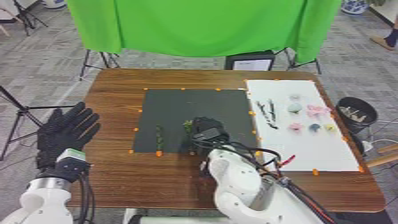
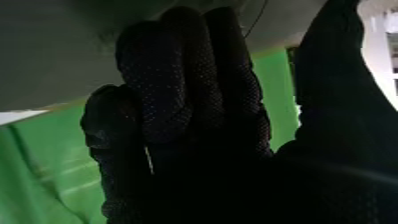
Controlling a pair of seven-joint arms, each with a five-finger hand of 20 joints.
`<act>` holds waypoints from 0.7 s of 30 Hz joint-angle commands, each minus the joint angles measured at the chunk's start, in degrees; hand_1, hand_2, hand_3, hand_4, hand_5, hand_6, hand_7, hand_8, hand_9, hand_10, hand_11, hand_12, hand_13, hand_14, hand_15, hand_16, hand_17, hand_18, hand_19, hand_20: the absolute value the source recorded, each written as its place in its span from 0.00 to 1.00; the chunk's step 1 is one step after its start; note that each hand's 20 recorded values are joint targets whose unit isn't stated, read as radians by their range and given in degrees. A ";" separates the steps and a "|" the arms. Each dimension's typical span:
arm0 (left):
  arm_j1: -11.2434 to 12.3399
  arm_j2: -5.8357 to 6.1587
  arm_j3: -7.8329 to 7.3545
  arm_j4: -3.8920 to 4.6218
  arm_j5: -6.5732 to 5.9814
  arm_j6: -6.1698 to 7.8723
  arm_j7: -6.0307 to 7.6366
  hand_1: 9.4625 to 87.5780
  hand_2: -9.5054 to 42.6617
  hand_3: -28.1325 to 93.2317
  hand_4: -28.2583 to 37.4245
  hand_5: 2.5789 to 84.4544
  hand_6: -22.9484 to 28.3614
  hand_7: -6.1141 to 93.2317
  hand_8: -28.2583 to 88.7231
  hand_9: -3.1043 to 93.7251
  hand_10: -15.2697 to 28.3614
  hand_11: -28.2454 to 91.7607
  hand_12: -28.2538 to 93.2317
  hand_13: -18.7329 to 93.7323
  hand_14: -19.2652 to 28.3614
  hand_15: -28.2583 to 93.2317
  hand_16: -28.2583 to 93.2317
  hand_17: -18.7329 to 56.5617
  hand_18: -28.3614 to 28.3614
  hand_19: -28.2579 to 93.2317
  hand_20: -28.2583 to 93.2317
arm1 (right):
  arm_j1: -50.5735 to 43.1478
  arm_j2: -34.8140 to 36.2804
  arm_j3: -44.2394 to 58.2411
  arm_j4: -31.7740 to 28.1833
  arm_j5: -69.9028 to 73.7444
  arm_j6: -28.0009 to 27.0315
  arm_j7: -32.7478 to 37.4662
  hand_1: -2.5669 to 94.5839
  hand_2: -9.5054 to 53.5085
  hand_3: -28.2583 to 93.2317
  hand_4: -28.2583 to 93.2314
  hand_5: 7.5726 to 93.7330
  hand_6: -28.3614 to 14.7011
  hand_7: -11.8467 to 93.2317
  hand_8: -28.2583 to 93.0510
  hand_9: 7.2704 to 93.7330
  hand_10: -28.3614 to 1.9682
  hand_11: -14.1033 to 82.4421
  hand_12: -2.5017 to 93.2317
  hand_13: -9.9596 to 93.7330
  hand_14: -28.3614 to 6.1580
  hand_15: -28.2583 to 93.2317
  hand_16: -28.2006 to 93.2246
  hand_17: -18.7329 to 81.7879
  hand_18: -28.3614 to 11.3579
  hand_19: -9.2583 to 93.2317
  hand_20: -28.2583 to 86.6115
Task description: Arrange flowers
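While my left hand (image 1: 60,136) spreads empty, my right hand (image 1: 210,132) — fingers loosely extended, nothing visibly held — should gently pinch the green stem (image 1: 187,126) beside it, squarely, without crushing.

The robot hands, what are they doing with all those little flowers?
The robot seems to be arranging flowers. Its right hand is over the dark mat, beside a green sprig; I can't tell if it is holding it. Another green stem lies on the mat, to the left. The small flowers and dark twigs are on the white sheet. The left hand is open at the table's left side.
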 commanded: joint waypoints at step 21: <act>1.82 -1.10 -0.97 -0.69 -1.79 -0.10 -0.22 0.19 0.46 0.83 0.00 0.55 0.67 0.19 0.18 0.44 0.74 0.41 0.34 0.41 0.77 0.54 0.17 0.17 0.79 0.55 0.31 | -4.52 -1.82 11.51 -8.12 17.17 -23.13 -7.89 0.32 0.42 0.85 0.09 0.60 0.59 0.26 0.15 0.78 0.33 0.38 0.27 0.82 0.43 0.68 0.48 0.64 0.15 1.00 0.55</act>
